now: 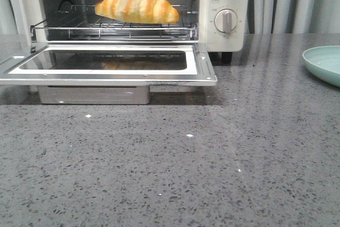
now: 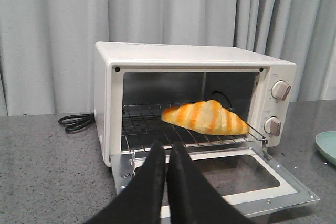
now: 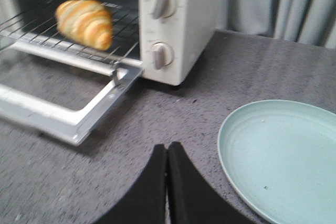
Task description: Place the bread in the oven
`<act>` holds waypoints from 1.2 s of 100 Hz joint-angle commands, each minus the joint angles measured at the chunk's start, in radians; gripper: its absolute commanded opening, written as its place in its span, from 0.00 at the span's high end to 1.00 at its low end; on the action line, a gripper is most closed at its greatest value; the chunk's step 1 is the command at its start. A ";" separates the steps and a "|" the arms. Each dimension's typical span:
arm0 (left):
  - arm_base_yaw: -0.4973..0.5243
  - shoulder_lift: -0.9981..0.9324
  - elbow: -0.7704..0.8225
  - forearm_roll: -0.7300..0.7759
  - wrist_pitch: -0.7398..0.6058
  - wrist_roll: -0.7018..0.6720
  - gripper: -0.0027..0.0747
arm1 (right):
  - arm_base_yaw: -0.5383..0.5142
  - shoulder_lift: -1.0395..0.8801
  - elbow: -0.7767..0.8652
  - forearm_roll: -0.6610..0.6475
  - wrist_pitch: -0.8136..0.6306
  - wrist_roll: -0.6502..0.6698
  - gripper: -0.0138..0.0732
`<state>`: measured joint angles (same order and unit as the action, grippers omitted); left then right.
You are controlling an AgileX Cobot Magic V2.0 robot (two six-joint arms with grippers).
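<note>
Golden-orange with cream stripes, the bread (image 1: 139,6) lies on the wire rack (image 1: 79,27) of the oven (image 2: 173,61), and the rack is inside the mouth, behind the dropped door (image 1: 106,67). Its long axis runs across the oven mouth, side to side, one tapered end toward the dials (image 1: 226,20), the other toward the far wall; it sits tilted slightly, resting on its flat underside.

Both arms are clear of it. The left gripper (image 2: 168,153) hangs in front of the door with jaws pressed together, holding nothing; the right gripper (image 3: 167,153) is over the grey surface (image 1: 170,174) beside the pale green plate (image 3: 283,156), jaws likewise closed and empty.

The placing looks done, but the loaf sits near the rack's front edge. A jerky close could roll the bread forward off the wires onto the glass, or pinch its dial-side tip against the frame. A jaw nudging the door unevenly would do it.
</note>
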<state>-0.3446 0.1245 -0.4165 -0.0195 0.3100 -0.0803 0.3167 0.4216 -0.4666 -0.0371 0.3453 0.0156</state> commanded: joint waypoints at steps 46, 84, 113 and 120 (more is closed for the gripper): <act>0.004 0.016 -0.027 -0.010 -0.080 -0.005 0.99 | -0.320 -0.252 0.290 0.083 -0.273 -0.016 0.92; 0.004 0.016 -0.027 -0.010 -0.080 -0.005 0.99 | -0.390 -0.365 0.409 0.069 -0.334 -0.016 0.92; 0.004 0.016 -0.027 -0.010 -0.080 -0.005 0.99 | -0.399 -0.437 0.502 0.064 -0.435 -0.016 0.92; 0.004 0.016 -0.027 -0.010 -0.080 -0.005 0.99 | -0.414 -0.439 0.502 0.062 -0.435 -0.016 0.92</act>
<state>-0.3446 0.1245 -0.4165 -0.0195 0.3100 -0.0803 -0.0774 -0.0077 0.0109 0.0396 -0.0053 0.0088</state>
